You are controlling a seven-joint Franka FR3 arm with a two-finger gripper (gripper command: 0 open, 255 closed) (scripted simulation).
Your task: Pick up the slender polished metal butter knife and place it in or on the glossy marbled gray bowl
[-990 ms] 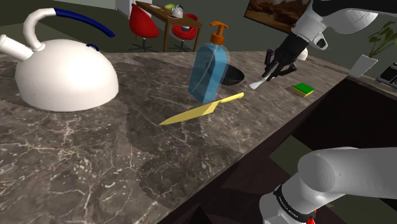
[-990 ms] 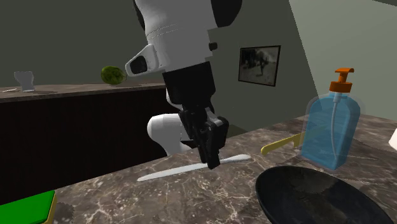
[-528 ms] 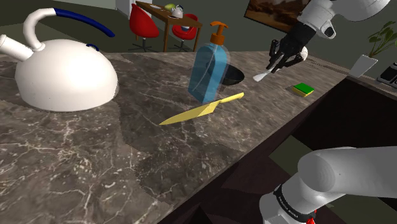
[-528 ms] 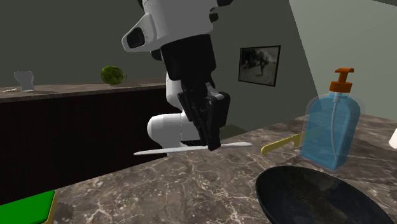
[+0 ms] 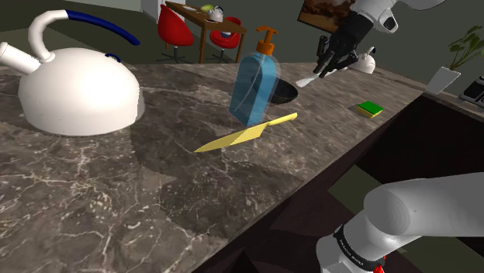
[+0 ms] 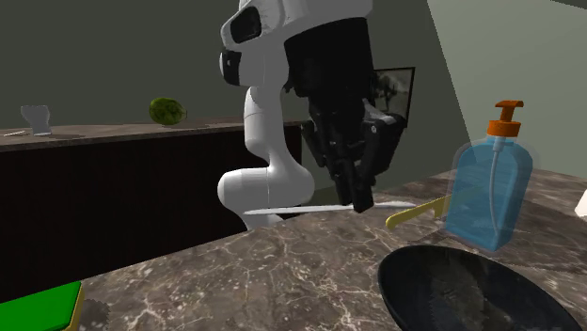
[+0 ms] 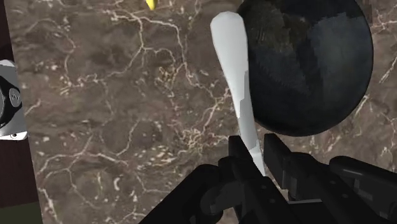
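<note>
Shoulder view: the end effector hung above the dark marbled desk, clamped on the pale butter knife; the knife slanted down out of the fingers, its free end reaching toward the dark glossy bowl; the bowl sat on the desk below the end effector, partly behind a blue soap bottle; a green sponge lay on the desk below the end effector, on its other side from the bowl.

Second exterior view: the end effector pointed downward; the butter knife lay nearly level in its grip, clear of the desk; the bowl stood lower than the end effector and nearer the camera.

Wrist view: the fingers were closed on the narrow middle of the butter knife; its broad rounded end stretched straight away from the end effector, over the desk; the bowl lay just beside the knife, its rim passing under the knife's edge.
</note>
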